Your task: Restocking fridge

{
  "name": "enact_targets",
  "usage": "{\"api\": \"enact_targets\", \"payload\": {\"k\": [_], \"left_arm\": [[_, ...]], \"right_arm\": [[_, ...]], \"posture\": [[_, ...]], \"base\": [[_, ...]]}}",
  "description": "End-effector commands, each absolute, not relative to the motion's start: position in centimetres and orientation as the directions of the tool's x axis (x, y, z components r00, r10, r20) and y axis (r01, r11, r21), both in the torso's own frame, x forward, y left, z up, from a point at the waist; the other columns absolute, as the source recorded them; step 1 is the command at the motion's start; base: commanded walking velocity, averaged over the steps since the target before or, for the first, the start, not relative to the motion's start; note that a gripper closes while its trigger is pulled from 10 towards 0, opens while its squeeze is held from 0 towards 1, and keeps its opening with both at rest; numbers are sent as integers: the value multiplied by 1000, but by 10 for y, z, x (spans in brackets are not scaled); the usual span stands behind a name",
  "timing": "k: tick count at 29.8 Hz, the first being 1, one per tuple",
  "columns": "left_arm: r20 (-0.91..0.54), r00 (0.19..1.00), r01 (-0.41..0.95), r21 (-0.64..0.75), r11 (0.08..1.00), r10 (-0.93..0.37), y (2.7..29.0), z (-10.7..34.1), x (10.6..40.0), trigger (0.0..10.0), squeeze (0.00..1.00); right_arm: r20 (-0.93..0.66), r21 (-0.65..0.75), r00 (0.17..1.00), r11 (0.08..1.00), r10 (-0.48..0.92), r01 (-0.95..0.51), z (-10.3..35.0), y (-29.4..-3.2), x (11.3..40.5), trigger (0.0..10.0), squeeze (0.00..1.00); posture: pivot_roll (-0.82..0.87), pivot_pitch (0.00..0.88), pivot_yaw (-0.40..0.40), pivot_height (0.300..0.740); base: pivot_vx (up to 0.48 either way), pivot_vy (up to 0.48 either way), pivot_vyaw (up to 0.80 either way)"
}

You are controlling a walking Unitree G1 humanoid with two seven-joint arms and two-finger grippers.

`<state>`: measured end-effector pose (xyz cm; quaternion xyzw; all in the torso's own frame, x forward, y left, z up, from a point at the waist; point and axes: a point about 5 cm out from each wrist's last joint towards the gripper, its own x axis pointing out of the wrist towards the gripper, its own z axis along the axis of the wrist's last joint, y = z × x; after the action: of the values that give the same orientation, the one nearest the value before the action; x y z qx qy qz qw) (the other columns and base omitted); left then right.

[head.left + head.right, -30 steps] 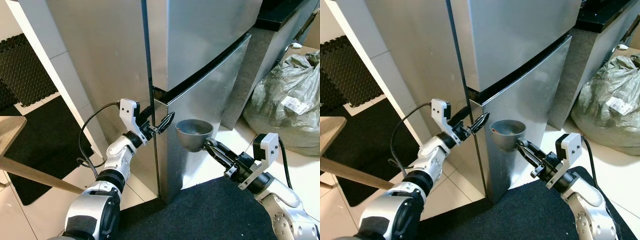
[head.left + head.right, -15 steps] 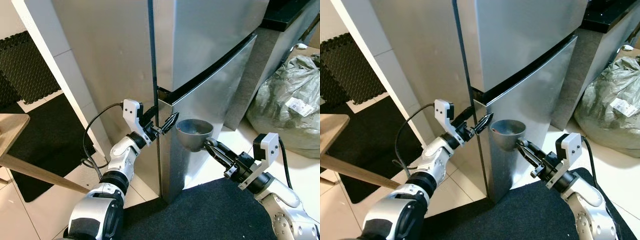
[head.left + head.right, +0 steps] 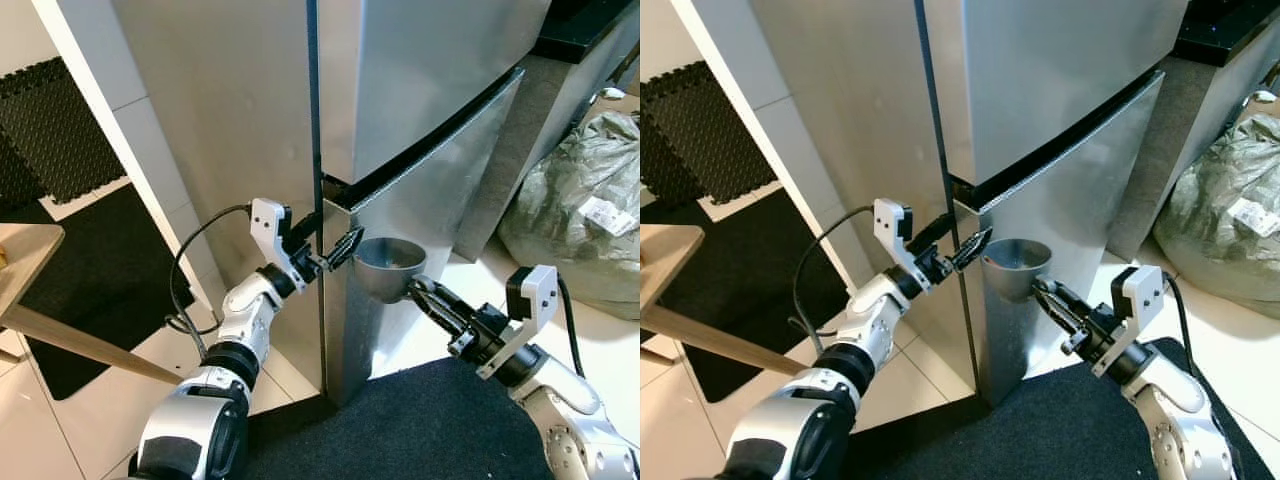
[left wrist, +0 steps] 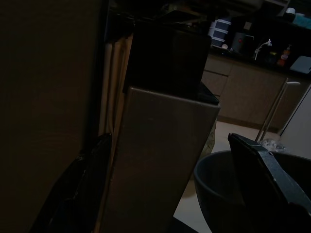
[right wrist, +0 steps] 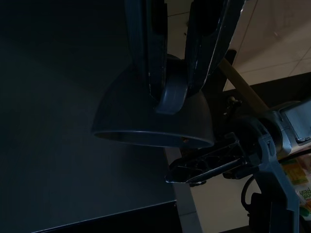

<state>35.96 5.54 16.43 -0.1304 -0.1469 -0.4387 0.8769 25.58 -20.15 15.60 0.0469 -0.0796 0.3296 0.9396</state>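
Head pair high, wrist cameras low and close

Both eye views look forward and down on the fridge (image 3: 400,130) corner; each wrist view peers along its fingers, close in; all share the grey bowl (image 3: 1015,266).

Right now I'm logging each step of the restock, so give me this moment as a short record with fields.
fridge: steel fridge, both doors closed
left gripper: left gripper at the fridge's front corner, by the dark gap between the doors, fingers open
right gripper: right gripper shut on the handle of a grey bowl
bowl: upright, held in front of the lower door
floor: dark mat; stuffed sack on the robot's right
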Motion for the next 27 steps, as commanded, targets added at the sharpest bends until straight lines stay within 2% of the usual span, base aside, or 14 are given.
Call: {"api": "enact_targets", "payload": {"k": [1,27], "left_arm": [[377,398,907,-28,419,-836,19,168,345,10000,0],[372,367,921,-20,388,-853,11,167,340,10000,0]], "right_arm": [[201,34,753,764,626,-644,160,-197,254,10000,0],[201,35,755,766,624,-642,160,-196,254,10000,0]], "posture": [[-184,123,107,740],[-182,126,110,740]], "base": [[0,0,0],[0,0,0]]}}
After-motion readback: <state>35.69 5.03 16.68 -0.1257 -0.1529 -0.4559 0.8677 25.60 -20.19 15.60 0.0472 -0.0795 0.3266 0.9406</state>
